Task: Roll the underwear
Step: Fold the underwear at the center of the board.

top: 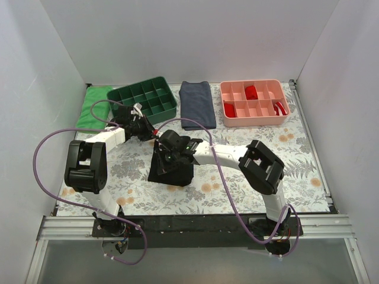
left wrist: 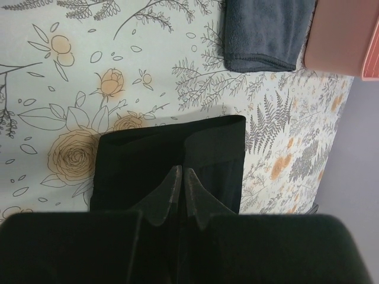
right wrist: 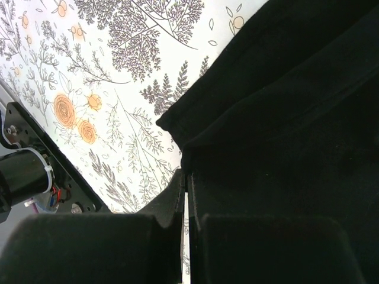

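The black underwear (top: 172, 173) lies folded into a narrow panel on the floral table, its left edge held by both grippers. My left gripper (top: 151, 137) is at its far-left corner. In the left wrist view the fingers (left wrist: 181, 173) are pressed together over the black fabric (left wrist: 136, 160), with a fold line running from the tips. My right gripper (top: 167, 155) is at the panel's left edge, toward its near-left corner. In the right wrist view it (right wrist: 185, 174) is shut on the edge of the fabric (right wrist: 296, 89), with a sliver of table showing between the fingers.
A green divided tray (top: 121, 92) stands at the back left with a green cloth (top: 93, 106) beside it. A folded navy-grey cloth (top: 196, 103) (left wrist: 266, 29) lies back centre. A pink tray (top: 254, 122) (left wrist: 337, 47) holds red rolled garments (top: 251, 92) at the back right.
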You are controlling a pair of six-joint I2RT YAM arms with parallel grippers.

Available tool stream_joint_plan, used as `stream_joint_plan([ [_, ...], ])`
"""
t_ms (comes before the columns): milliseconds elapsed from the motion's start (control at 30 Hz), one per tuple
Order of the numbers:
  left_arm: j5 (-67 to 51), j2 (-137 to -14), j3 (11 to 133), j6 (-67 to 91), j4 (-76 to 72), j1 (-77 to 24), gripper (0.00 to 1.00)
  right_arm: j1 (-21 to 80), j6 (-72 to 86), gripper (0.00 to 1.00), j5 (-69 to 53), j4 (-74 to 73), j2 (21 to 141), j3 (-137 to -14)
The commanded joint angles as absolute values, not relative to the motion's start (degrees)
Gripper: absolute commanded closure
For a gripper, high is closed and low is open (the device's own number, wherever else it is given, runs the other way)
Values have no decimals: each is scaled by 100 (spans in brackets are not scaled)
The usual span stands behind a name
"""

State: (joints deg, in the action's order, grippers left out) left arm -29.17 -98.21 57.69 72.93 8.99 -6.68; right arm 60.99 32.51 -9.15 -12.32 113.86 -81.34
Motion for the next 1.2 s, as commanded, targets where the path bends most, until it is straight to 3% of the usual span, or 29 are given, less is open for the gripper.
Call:
stream_joint_plan([
  [0, -2918, -9581, 5617, 7242, 844, -528, 100, 6170, 3155, 99, -1002, -1178, 11461, -8420],
  [300, -2778, -9659, 5546, 7251, 1020, -378, 100, 6223, 3146, 99, -993, -1073, 11698, -8420],
  [467, -2741, -9650, 5642, 7234, 1046, -238, 95, 6231, 3050, 89, -1274, -800, 11768, -8411],
  [567, -2813, -9721, 5748, 7190, 1116, -167, 87, 6223, 2910, 85, -1467, -625, 11812, -8525],
  [600, -2760, -9729, 5774, 7172, 1134, -150, 72, 6223, 2883, 79, -1537, -572, 11804, -8560],
  [667, -2742, -9712, 5801, 7154, 1212, -123, 58, 6223, 2830, 71, -1634, -571, 11699, -8587],
  [700, -2725, -9695, 5801, 7154, 1239, -88, 41, 6223, 2830, 56, -1652, -423, 11611, -8430],
  [800, -2646, -9563, 5827, 7119, 1344, -62, 27, 6223, 2804, 50, -1504, -360, 11146, -8035],
  [1167, -2785, -8948, 6118, 6847, 2293, -18, 19, 5626, 3164, 53, 228, -781, 8721, -6233],
])
